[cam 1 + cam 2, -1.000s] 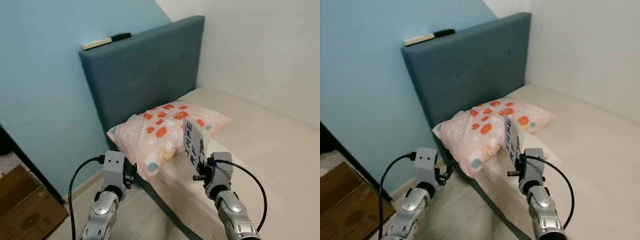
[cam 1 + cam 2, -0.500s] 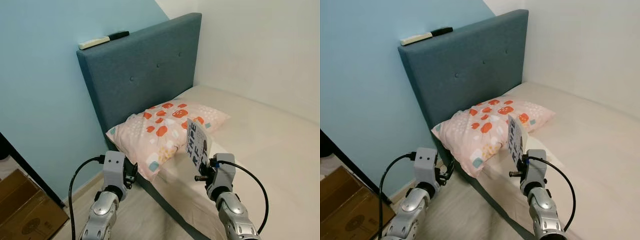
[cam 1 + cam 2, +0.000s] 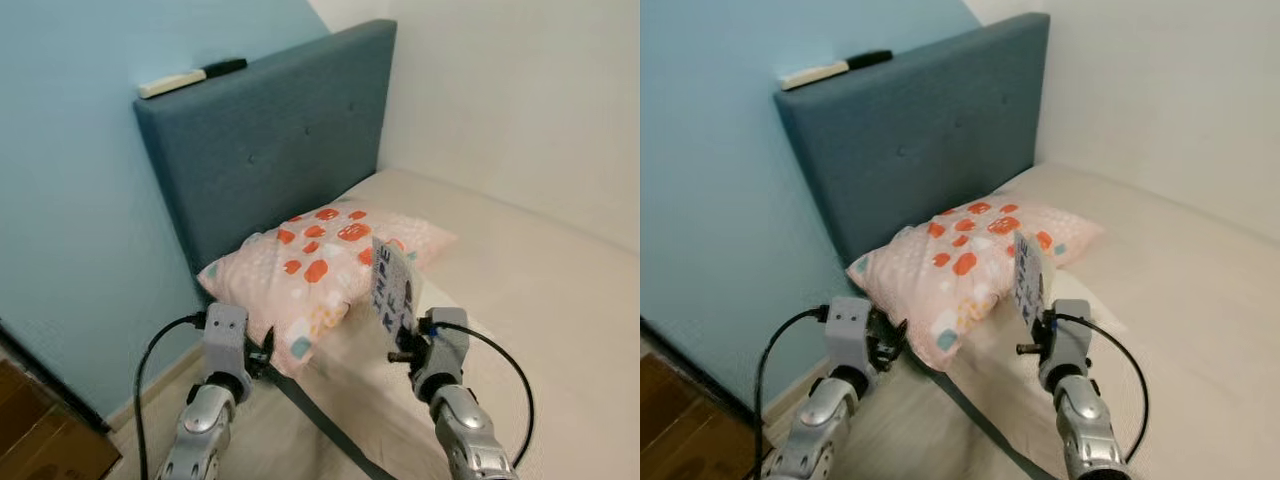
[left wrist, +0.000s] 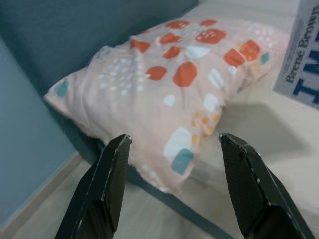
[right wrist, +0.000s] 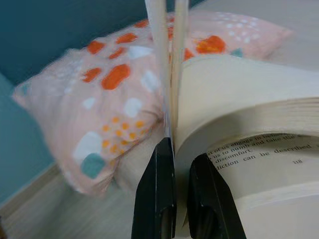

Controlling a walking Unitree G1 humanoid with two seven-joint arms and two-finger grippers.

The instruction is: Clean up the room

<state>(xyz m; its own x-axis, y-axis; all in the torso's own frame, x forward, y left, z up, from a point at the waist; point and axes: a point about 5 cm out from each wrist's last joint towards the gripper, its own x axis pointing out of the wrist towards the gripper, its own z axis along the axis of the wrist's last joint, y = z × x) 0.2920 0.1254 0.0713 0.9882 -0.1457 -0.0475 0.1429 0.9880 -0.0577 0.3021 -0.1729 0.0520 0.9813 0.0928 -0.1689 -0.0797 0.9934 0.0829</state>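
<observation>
Pink pillow (image 3: 320, 255) w/ book (image 3: 392, 285) beside

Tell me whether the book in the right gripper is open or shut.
Open. In the right wrist view the book's pages fan apart with printed text exposed, while the right gripper pinches its cover.

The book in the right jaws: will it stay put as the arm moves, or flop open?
The book will probably sag: the right gripper pinches only the cover and a few leaves, while the thick page block splays open. It looks heavy for that thin grip, so it may slip. Setting it on the bed beside the pillow seems safer.
</observation>
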